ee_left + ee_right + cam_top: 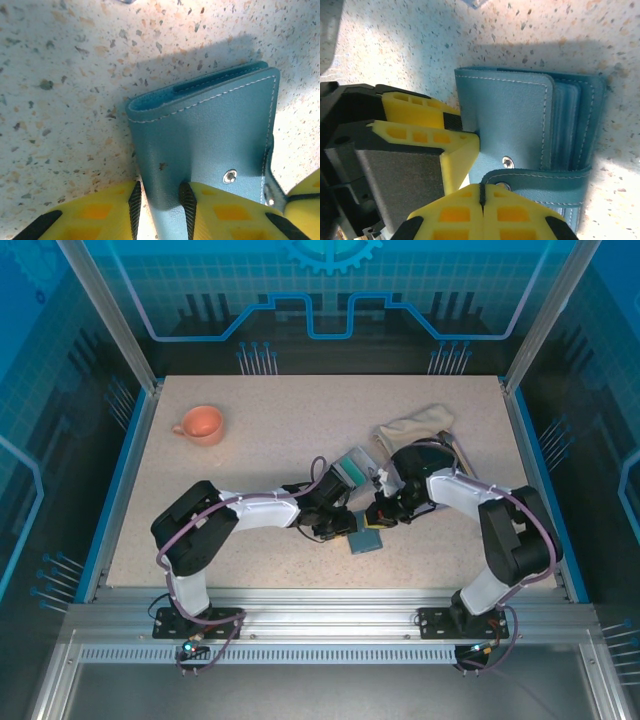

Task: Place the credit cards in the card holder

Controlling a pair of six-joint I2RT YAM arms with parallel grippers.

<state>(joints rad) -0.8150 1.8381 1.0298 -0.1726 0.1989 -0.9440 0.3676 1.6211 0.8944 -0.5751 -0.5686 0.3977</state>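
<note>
The teal-blue card holder (366,539) lies folded on the table between my two grippers. In the left wrist view the card holder (210,130) has one corner between the black pads of my left gripper (161,207), which is closing on it. In the right wrist view my right gripper (481,189) is shut, with the tip of the holder's snap strap (540,176) pinched at its tips. Layered slot edges (566,125) show at the holder's right side. Behind the left gripper (345,525) the teal-green credit cards (351,468) sit in what looks like a clear box.
An orange cup (201,425) stands at the back left. A beige cloth (415,424) lies at the back right, just behind the right arm (470,495). Blue rails (120,480) edge the speckled table.
</note>
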